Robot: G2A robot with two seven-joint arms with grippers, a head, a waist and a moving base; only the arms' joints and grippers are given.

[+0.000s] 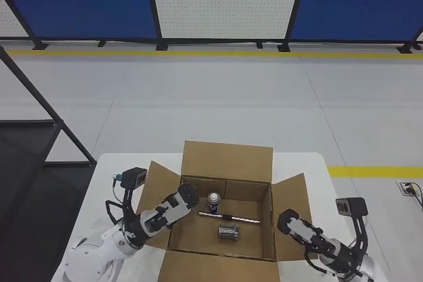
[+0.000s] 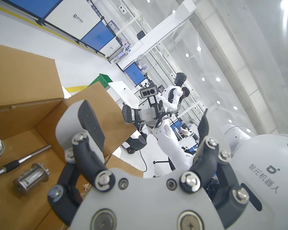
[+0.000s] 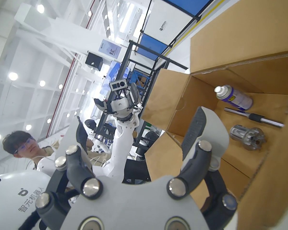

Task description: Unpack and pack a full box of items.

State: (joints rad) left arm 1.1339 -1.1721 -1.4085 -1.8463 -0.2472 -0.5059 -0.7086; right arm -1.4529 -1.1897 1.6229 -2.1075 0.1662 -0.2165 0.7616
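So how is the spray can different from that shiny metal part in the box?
The spray can stands upright; the metal part lies on its side. The spray can has a purple label and white cap; the metal part is bare silver with a flange. The rod lies between them. Both sit inside the cardboard box.

A white rectangular table [image 1: 127,163] is set on a pale grey floor [image 1: 218,99]. A black metal-framed rack [image 1: 14,176] is placed at its left. Blue and white partition panels [image 1: 84,17] are lined along the far side, behind a yellow floor stripe [image 1: 218,53]. A white floor socket [image 1: 407,187] is seen at the right.
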